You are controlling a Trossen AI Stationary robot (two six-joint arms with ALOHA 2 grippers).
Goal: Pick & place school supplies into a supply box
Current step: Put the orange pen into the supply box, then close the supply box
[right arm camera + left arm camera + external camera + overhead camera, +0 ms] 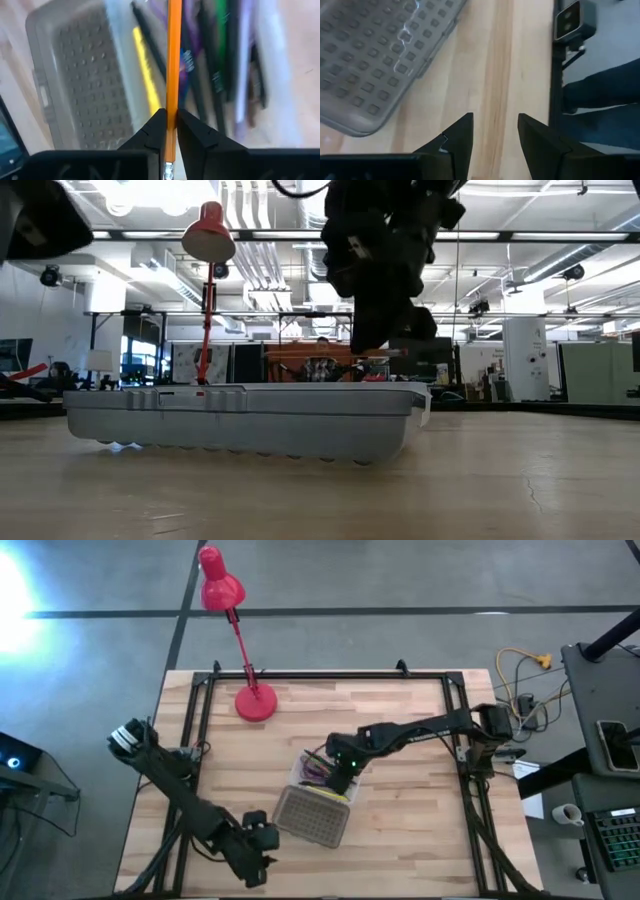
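Note:
The supply box lies open near the table's middle. Its translucent tray [318,768] holds a yellow pencil [144,75], a green marker [220,30], purple sticks and several dark pens. Its grey gridded lid [312,816] is folded out toward the near edge. My right gripper [342,776] hovers over the tray, shut on an orange pencil [173,55]. My left gripper [495,135] is open above bare wood at the near left, beside the lid [375,55]. In the low view the box [240,420] sits flat with the right gripper [385,320] above it. My right gripper pinches the orange pencil between its two fingers close to the eraser end [170,131], with the eraser [167,171] just behind the fingers. The fingers point down at the tray from above. The pencil runs forward along the fingers, lifted over the pens in the tray.
A red desk lamp [240,640] stands on its round base [255,702] at the table's far left. A dark frame rail [470,790] runs along the table's sides. Bare wood lies right of the box and between the lid and the left gripper.

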